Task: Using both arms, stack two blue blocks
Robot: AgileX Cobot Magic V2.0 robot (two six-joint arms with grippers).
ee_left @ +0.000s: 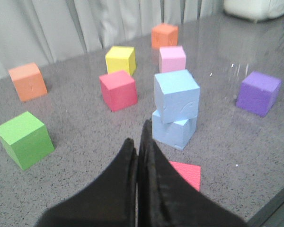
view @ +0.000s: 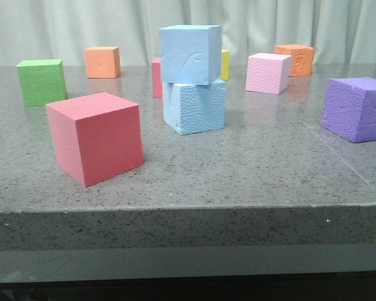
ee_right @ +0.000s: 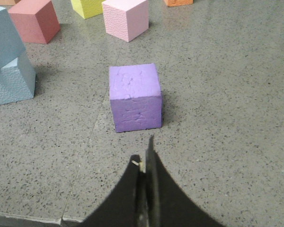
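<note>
The smoother blue block with a curved scratch [view: 190,54] sits on top of the pebbled blue block [view: 195,106], twisted a little relative to it, in the middle of the table. The stack also shows in the left wrist view, upper block [ee_left: 176,96] on lower block [ee_left: 173,131], and at the edge of the right wrist view [ee_right: 7,61]. My left gripper [ee_left: 138,137] is shut and empty, back from the stack. My right gripper [ee_right: 144,158] is shut and empty, near the purple cube [ee_right: 134,97]. Neither gripper shows in the front view.
A big red cube [view: 95,137] stands front left and a purple cube [view: 356,108] at the right. Green [view: 41,81], orange [view: 102,61], pink [view: 268,73], another orange [view: 295,59], yellow [ee_left: 120,60] and a small red cube [ee_left: 118,90] stand farther back. The table's front edge [view: 188,210] is close.
</note>
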